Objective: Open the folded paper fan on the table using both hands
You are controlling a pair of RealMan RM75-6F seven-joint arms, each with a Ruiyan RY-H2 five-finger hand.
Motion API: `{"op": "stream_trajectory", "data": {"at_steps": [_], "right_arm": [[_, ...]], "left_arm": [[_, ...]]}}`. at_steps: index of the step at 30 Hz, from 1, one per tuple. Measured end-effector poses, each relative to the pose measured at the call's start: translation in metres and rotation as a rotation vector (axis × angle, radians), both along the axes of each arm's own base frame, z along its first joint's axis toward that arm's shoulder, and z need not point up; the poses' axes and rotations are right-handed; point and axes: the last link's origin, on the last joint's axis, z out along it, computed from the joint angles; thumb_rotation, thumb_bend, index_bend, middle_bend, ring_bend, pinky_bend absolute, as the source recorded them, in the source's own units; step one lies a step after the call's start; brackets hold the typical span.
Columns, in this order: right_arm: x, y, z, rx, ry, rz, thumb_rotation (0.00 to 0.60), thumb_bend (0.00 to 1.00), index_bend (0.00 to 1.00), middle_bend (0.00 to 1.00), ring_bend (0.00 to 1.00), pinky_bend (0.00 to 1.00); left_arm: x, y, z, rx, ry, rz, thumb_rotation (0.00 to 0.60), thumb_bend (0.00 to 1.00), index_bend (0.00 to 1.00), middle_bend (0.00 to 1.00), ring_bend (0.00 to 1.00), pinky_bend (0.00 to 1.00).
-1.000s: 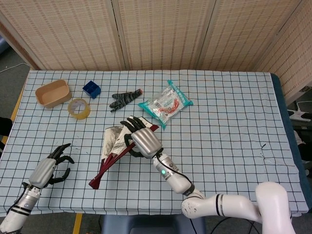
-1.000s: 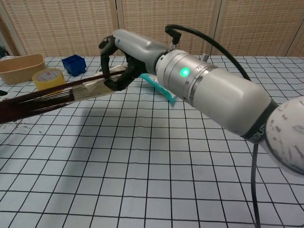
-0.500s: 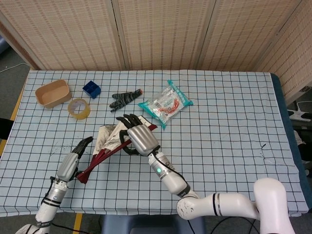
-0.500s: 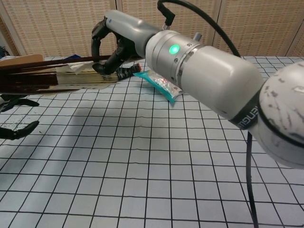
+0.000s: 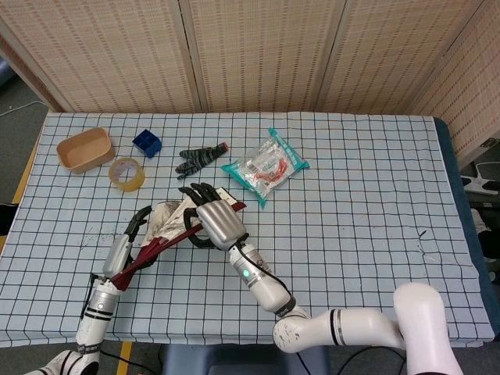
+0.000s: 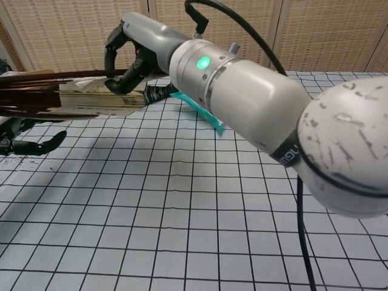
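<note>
The paper fan [image 5: 156, 246] has dark red ribs and pale paper, and it is partly spread near its upper end. My right hand [image 5: 212, 221] grips it around the upper part and holds it off the table, lying almost level in the chest view, where the fan [image 6: 73, 100] stretches left from the right hand [image 6: 134, 48]. My left hand [image 5: 125, 248] lies along the lower rib end. In the chest view the left hand [image 6: 33, 145] sits just below the ribs with fingers stretched out and apart, holding nothing.
At the back left stand a tan bowl [image 5: 84, 149], a tape roll [image 5: 126, 173] and a blue block [image 5: 146, 143]. A dark striped glove [image 5: 201, 158] and a teal snack packet [image 5: 264, 169] lie behind the fan. The checked cloth [image 5: 367, 203] covers the table.
My right hand has carried the fan left and raised it to nearly level. My left hand has come in from the lower left edge to just under the fan's rib end.
</note>
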Motion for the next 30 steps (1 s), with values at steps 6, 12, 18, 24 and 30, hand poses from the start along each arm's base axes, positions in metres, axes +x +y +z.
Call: {"op": "stream_trajectory", "data": {"at_steps": [6,12,18,24,30], "right_arm": [[0.006,0.002,-0.005,0.009,-0.018,0.001,0.6,0.51,0.74,0.09,0.0,0.0],[0.006,0.002,-0.002,0.0,-0.024,0.006,0.6,0.51,0.73,0.09,0.0,0.0],[0.004,0.0,0.006,-0.01,-0.037,0.006,0.6,0.51,0.73,0.09,0.0,0.0],[-0.004,-0.002,0.014,-0.022,-0.029,0.007,0.6,0.51,0.73,0.09,0.0,0.0],[-0.015,-0.003,0.028,-0.057,-0.015,0.019,0.6,0.51,0.73,0.09,0.0,0.0]], "left_arm": [[0.015,0.005,-0.001,0.038,-0.137,0.044,0.6,0.44,0.44,0.01,0.0,0.17],[0.014,0.008,-0.005,0.065,-0.136,0.095,0.6,0.54,0.69,0.14,0.01,0.19],[0.009,0.012,-0.003,0.091,-0.094,0.125,0.6,0.55,0.72,0.18,0.03,0.19],[0.006,0.017,0.004,0.135,-0.081,0.142,0.6,0.55,0.72,0.19,0.04,0.2],[-0.004,0.023,0.016,0.188,-0.027,0.15,0.6,0.54,0.7,0.2,0.06,0.2]]}}
